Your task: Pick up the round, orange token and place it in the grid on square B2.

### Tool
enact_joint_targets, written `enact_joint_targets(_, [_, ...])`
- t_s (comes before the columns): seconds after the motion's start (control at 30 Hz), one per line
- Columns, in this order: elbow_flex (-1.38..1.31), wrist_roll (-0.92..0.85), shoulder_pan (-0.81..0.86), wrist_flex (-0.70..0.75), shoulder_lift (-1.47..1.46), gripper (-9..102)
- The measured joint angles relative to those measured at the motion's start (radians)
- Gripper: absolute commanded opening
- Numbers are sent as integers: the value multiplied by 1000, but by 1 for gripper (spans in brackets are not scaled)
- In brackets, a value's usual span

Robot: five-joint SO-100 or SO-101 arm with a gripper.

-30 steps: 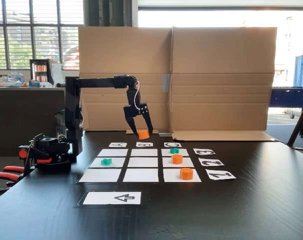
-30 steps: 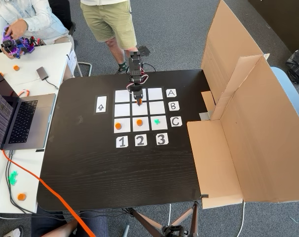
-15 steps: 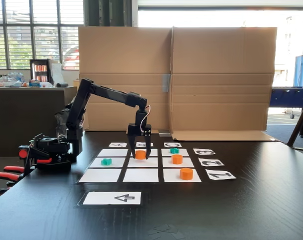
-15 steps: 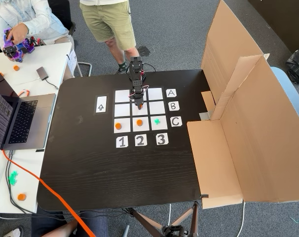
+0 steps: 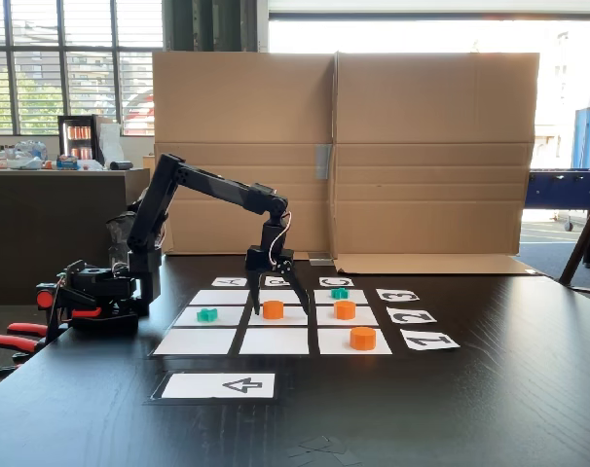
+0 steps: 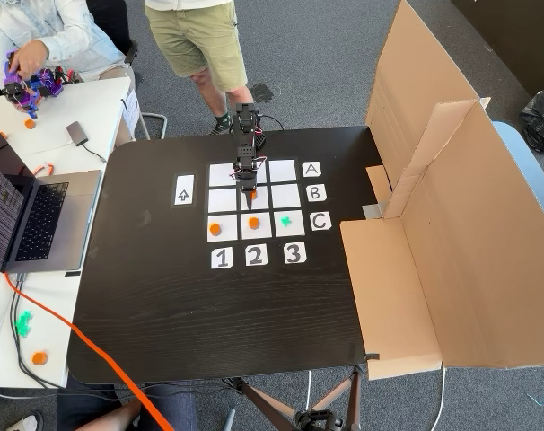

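I see the round, orange token (image 5: 273, 309) sitting flat on square B2 (image 5: 292, 317) of the grid (image 5: 194, 341), with my end effector (image 5: 277, 280) spread apart around it and clamped on nothing. To finish cleanly, I judge I should lift straight up, fingers wide, so neither fingertip nudges it.

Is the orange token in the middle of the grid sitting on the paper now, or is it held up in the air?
On the paper. The token rests flat on the centre square, and the end effector is open around it, its fingers spread.
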Motion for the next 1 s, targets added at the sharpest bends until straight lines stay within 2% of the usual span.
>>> enact_joint_targets(0.43, [299, 0, 67, -150, 463, 56])
enact_joint_targets(0.5, [337, -2, 109, -192, 561, 49])
enact_joint_targets(0.57, [388, -3, 179, -235, 699, 37])
enact_joint_targets(0.67, [462, -3, 308, -328, 887, 3])
enact_joint_targets(0.7, [488, -3, 359, -357, 950, 0])
enact_joint_targets(0.8, [555, -3, 509, -439, 1100, 0])
enact_joint_targets(1.0, [681, -3, 983, -561, 1368, 0])
